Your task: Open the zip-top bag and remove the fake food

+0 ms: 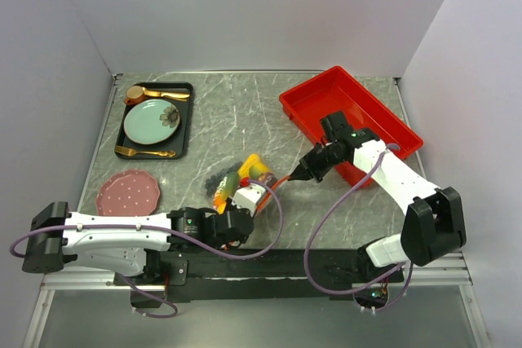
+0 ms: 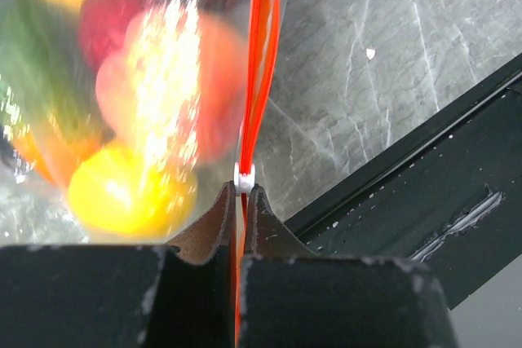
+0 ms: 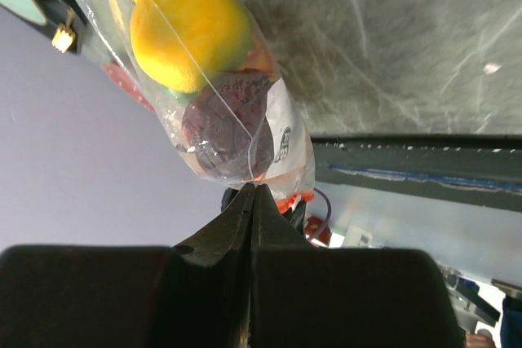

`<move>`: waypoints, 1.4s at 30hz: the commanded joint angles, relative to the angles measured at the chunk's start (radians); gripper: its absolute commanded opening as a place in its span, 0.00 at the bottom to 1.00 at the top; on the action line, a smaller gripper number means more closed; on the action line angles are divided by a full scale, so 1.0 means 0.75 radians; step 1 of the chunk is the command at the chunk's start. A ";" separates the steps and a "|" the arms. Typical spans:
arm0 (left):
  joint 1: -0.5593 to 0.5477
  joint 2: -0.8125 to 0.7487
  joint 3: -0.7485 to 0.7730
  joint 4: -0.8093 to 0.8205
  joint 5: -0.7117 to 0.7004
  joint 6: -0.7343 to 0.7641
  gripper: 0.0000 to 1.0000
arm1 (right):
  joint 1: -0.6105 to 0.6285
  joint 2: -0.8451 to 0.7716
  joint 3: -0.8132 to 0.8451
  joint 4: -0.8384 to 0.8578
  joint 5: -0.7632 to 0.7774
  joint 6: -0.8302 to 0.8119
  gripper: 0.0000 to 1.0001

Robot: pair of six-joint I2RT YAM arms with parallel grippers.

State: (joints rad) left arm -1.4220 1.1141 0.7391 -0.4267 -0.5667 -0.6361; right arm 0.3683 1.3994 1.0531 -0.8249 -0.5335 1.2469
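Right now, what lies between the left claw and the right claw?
In the top view, the orange-red zip strip of the zip-top bag runs from the left claw to the right claw; both pinch the bag.

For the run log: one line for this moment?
left gripper: shut on zip-top bag by slider | right gripper: shut on zip-top bag | fake food: inside bag
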 commanded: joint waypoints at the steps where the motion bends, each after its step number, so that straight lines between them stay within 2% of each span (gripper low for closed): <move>1: -0.014 -0.060 -0.036 -0.055 -0.016 -0.074 0.02 | -0.063 0.026 0.089 -0.041 0.065 -0.063 0.00; 12: -0.014 -0.052 -0.067 -0.073 0.011 -0.228 0.02 | -0.119 0.130 0.291 -0.144 0.130 -0.141 0.00; 19: -0.020 -0.072 -0.092 -0.106 0.029 -0.340 0.02 | -0.152 0.190 0.359 -0.162 0.133 -0.165 0.00; 32: -0.125 -0.070 -0.122 -0.204 0.019 -0.551 0.04 | -0.190 0.245 0.408 -0.168 0.120 -0.204 0.00; 33: -0.127 -0.072 -0.118 -0.204 0.017 -0.549 0.07 | -0.190 0.239 0.406 -0.166 0.120 -0.206 0.00; 34: -0.127 -0.072 -0.094 -0.204 0.011 -0.537 0.20 | -0.190 0.233 0.400 -0.160 0.122 -0.204 0.00; 36: -0.127 -0.070 -0.051 -0.235 -0.017 -0.504 0.39 | -0.184 0.210 0.382 -0.152 0.134 -0.208 0.00; 37: -0.127 -0.064 0.002 -0.245 -0.030 -0.490 0.56 | -0.178 0.200 0.373 -0.150 0.139 -0.214 0.00; 39: -0.125 -0.060 0.082 -0.270 -0.071 -0.443 0.65 | -0.164 0.184 0.347 -0.146 0.159 -0.237 0.00; 42: -0.102 -0.035 0.176 -0.272 -0.091 -0.387 0.67 | -0.119 0.167 0.296 -0.146 0.194 -0.271 0.00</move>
State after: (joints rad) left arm -1.5085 1.0790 0.7395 -0.6178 -0.5873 -0.9909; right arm 0.2508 1.5772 1.3010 -0.9588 -0.4370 1.0843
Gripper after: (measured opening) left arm 0.662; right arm 0.006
